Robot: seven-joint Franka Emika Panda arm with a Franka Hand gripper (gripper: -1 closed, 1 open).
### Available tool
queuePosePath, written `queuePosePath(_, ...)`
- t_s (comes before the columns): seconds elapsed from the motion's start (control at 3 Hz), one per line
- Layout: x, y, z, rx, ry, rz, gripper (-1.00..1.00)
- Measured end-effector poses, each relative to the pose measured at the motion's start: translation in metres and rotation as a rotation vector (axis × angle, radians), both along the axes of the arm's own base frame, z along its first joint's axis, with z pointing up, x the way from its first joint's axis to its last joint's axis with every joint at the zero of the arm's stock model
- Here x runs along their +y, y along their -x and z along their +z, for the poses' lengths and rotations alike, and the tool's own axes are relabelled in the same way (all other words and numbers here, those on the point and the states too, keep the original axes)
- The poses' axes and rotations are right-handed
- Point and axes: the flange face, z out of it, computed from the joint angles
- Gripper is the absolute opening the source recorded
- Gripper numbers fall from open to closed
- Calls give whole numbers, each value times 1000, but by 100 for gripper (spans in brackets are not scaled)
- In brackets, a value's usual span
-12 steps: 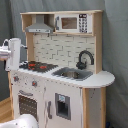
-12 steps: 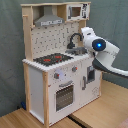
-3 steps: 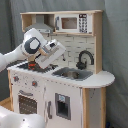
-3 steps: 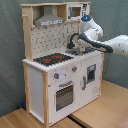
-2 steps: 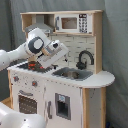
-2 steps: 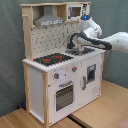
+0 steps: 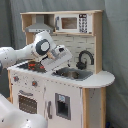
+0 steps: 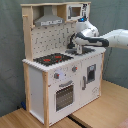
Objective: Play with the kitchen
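I see the kitchen (image 7: 60, 75) (image 8: 62, 65) filling both exterior views — my gripper (image 7: 64, 56) hovers over the sink (image 7: 72, 74), faucet (image 7: 84, 59) at its 3 o'clock; fingers' state I cannot tell.

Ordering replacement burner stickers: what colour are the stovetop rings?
Red rings on a black stovetop, clearest in the second exterior view.
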Motion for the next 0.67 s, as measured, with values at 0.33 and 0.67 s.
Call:
queuePosePath(0.33, -9, -10, -24, 75, -86, -2, 100)
queuePosePath(0.67, -18, -18, -30, 112, -208, 5, 100)
